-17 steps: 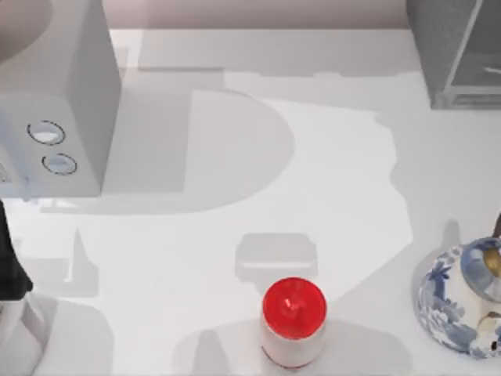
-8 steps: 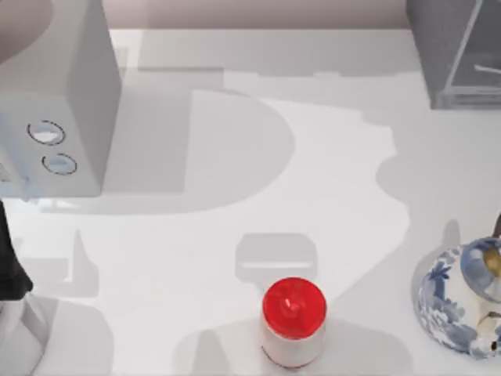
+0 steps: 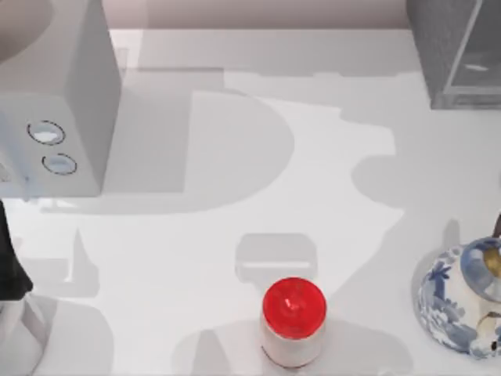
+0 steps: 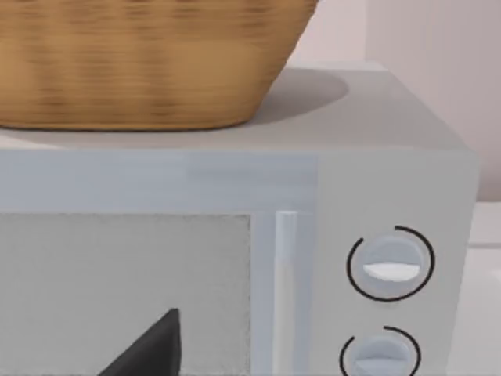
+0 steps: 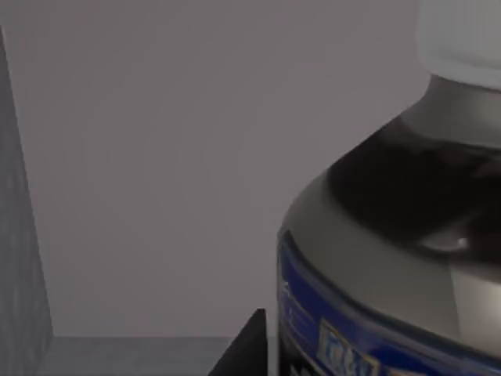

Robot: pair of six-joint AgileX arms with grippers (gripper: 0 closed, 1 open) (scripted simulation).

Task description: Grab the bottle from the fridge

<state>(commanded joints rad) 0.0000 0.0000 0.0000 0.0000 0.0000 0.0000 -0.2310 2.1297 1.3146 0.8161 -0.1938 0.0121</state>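
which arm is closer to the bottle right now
Right. Its wrist view has the bottle looming close, inside the fridge at the table's far right. The left arm sits at the left edge, facing the dialled grey box.

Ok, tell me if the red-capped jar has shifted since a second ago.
No. The red-capped jar stands at the same spot, just as far from the blue-and-white teapot.
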